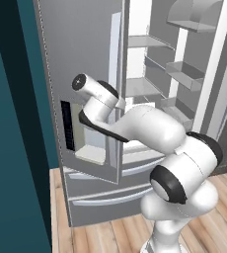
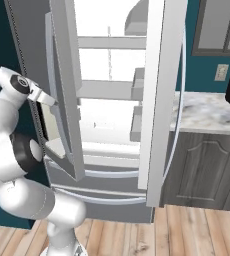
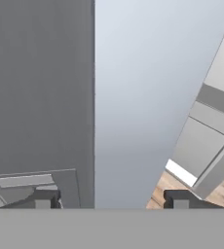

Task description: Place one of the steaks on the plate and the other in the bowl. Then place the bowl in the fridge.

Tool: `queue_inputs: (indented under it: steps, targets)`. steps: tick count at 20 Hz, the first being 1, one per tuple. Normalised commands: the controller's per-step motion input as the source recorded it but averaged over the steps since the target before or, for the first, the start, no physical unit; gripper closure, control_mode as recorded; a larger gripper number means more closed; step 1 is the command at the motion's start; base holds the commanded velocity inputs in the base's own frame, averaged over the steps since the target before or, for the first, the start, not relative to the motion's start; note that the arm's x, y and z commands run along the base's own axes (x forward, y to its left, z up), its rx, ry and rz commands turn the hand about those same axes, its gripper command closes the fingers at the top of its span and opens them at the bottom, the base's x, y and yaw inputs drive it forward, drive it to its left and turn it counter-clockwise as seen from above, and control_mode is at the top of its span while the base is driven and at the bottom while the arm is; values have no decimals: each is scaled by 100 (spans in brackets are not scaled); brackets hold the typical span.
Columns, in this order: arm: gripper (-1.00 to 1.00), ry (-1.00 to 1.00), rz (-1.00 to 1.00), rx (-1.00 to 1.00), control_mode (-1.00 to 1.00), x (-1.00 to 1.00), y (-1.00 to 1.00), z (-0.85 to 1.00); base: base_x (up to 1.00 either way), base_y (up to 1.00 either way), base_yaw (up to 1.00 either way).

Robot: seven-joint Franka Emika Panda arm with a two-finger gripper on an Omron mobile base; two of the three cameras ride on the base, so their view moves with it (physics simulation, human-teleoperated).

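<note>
marble counter [image 2: 207,112], grey cabinets [image 2: 199,172], wood floor [image 2: 187,232]

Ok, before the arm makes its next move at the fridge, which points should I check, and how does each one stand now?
1. Both doors of the fridge stand open: ok.
2. The fingers are spread apart: ok.
3. The fingers are free of the left door: cannot tell; a door panel stands between them.
4. The shelves have room for the bowl: ok, as far as visible.
5. The bowl is loaded and within reach: cannot tell.
</note>
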Motion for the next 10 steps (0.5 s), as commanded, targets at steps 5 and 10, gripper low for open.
queue_inputs:
  steps: [5,10]
  targets:
    - [-100,0,-1,0,-100,-2,0,0,0,0,0]
    - [-100,0,-2,5,-100,-66,-21,17,0,0,0]
